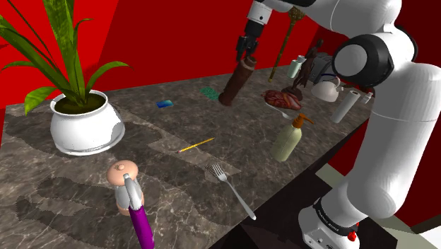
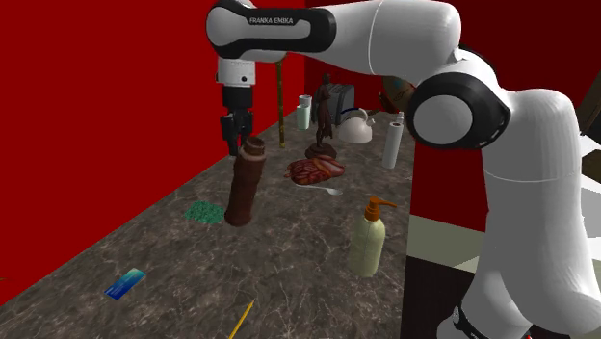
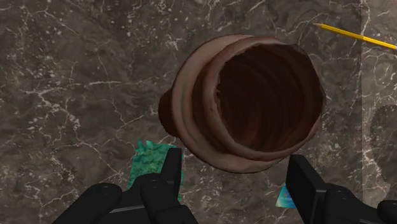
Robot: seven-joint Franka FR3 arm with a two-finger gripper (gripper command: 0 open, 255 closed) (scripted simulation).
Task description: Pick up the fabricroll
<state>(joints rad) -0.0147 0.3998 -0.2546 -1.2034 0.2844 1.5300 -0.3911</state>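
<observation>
Black fingers [image 3: 170, 175] of the gripper [image 3: 233, 156] stand apart at the near end of the wrist view, with nothing clasped between them. Just beyond them is the open, hollow top of the fabric roll [image 3: 254, 95].

That fabric roll [image 1: 235, 83] [image 2: 244, 183] is brown and wound in layers. It stands on its lower end on the dark marbled table [image 1: 85, 184] [image 2: 289, 260], tilted rather than upright, near the edge that runs along the red wall [image 1: 169, 35]. The gripper [image 1: 245, 51] [image 2: 236, 135] hangs at its upper end; whether a fingertip touches the rim cannot be told.

Just beside the roll's foot, toward the wall edge, lies a small green patch [image 1: 209, 92] [image 2: 204, 211] [image 3: 149, 162]. A small blue thing [image 1: 165, 104] [image 2: 125, 283] lies farther along that edge. A yellow pencil [image 1: 196, 146] [image 2: 242, 318] [image 3: 356, 37] lies near the middle of the table.

On the roll's other side is a reddish slab of meat [image 1: 283, 99] [image 2: 316, 170]. Behind it stand a dark figurine [image 2: 325, 116], a white kettle [image 1: 326, 90] [image 2: 356, 127] and a white upright roll [image 1: 345, 106] [image 2: 393, 144]. A pale pump bottle [image 1: 288, 138] [image 2: 369, 239] stands at the edge by the stand, and a fork [image 1: 230, 185] lies along that edge.

Well apart, at the near end, stand a white pot with a green plant [image 1: 81, 124] and a purple-handled tool [image 1: 141, 219].
</observation>
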